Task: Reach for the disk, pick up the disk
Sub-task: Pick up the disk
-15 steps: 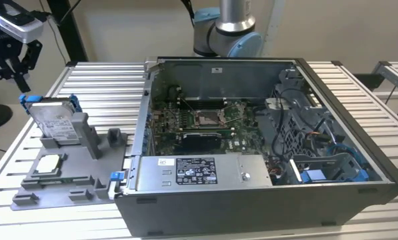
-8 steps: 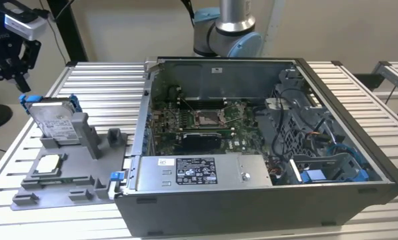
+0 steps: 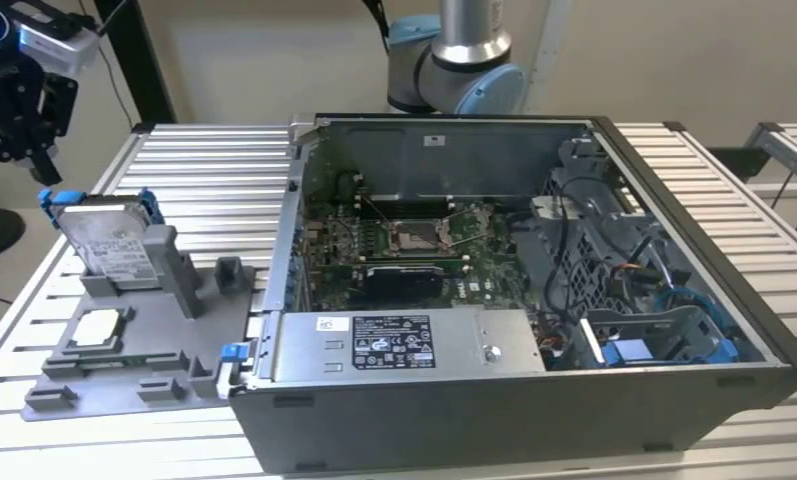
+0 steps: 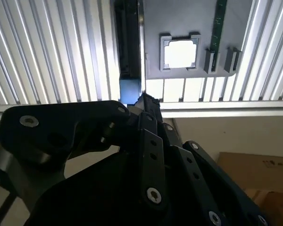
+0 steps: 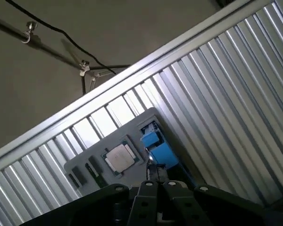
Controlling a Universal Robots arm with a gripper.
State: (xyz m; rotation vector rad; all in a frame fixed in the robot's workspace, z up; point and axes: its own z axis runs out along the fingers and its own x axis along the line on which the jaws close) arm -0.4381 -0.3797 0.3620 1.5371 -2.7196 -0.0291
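Your tool (image 3: 35,150) hangs empty, its opening I cannot tell, just above the disk (image 3: 105,240) standing upright in the grey holder (image 3: 185,295) on the bench (image 3: 205,160), so come down straight over its blue top edge.

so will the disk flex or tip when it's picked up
Probably rigid: the disk looks like a metal-cased block. Likely heavy for its size. Standing on edge in the grey holder, it may tip if pushed sideways.
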